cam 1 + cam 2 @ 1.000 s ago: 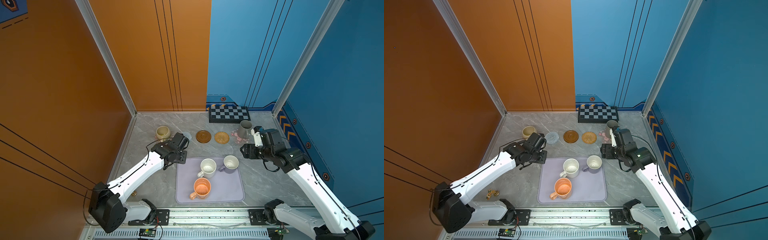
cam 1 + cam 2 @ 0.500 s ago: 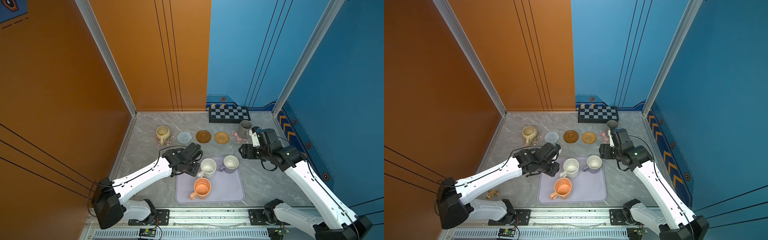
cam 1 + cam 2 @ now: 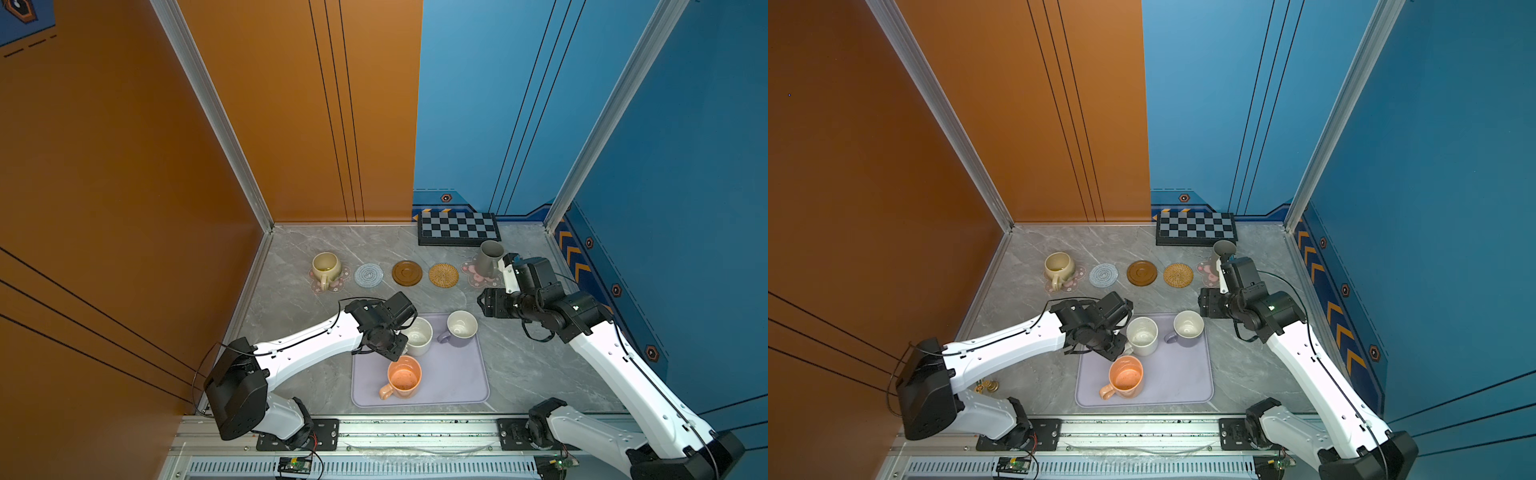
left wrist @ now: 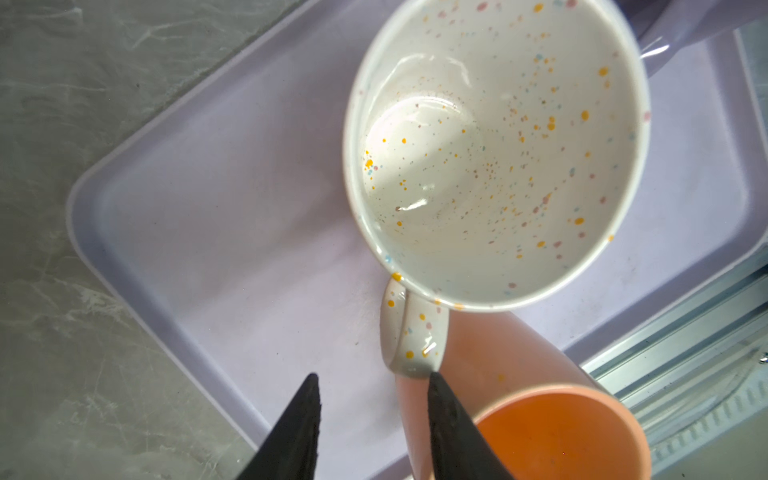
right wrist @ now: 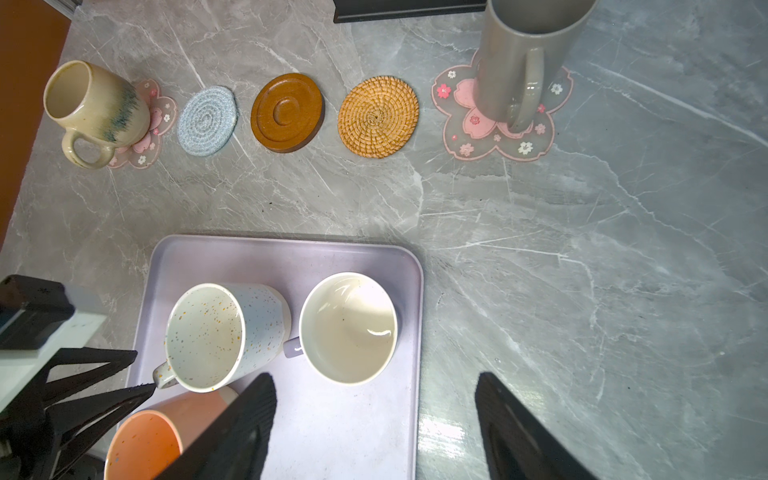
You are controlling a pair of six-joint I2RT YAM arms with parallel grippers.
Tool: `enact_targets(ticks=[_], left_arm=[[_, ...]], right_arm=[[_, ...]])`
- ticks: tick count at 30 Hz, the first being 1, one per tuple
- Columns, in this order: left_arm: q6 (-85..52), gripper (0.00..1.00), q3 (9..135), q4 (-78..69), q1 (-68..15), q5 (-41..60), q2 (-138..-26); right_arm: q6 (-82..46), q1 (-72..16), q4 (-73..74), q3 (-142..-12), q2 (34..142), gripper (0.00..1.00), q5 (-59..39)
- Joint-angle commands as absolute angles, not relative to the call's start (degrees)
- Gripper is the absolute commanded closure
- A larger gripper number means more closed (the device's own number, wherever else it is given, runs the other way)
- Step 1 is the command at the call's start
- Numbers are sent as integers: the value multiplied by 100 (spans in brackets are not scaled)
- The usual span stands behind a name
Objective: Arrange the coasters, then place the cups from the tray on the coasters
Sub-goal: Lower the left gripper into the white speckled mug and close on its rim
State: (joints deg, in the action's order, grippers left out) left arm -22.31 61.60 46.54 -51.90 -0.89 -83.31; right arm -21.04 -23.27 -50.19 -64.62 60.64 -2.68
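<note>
While just beside speckled mug (image 4: 490,145) handle, L gripper (image 4: 372,375) jaws apart

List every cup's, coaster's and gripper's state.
Beige cup: upright on a pink coaster.
Grey cup: upright on the other pink coaster.
Crocheted coaster, wooden coaster, rattan coaster: bare.
Speckled cup, lavender cup, orange cup: upright on the tray.
Left gripper: open, fingers beside the speckled cup's handle.
Right gripper: open, empty.

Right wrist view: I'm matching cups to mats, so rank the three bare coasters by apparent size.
1. Rattan coaster and wooden coaster: look about alike, rattan slightly wider.
2. Crocheted coaster: looks smallest, but farther from this camera, so unsure.
</note>
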Motion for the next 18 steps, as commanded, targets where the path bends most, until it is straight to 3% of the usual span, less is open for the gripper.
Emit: enact_targets(ticks=[1,18], left_arm=[[-2180,57,6366,4783,-5281,14,-8406],[-2206,58,6473,4342,-5360,174,-9097]], right_arm=[[-2127,-2358,-5061,-6345,6037,22,-89],[-2154,-2361,-5005,-6276,6012,22,-114]])
